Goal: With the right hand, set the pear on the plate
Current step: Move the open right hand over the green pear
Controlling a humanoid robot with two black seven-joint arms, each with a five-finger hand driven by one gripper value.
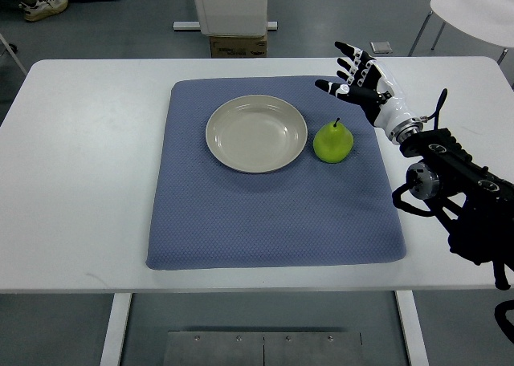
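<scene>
A green pear stands upright on the blue mat, just right of a cream plate and apart from it. My right hand is above the mat's far right corner, beyond and slightly right of the pear. Its fingers are spread and hold nothing. It is not touching the pear. The right arm comes in from the lower right. The left arm is not in view.
The mat lies on a white table. A white chair stands past the table's far right corner. A white post with a cardboard box at its foot stands behind the table. A person's shoe shows at top left.
</scene>
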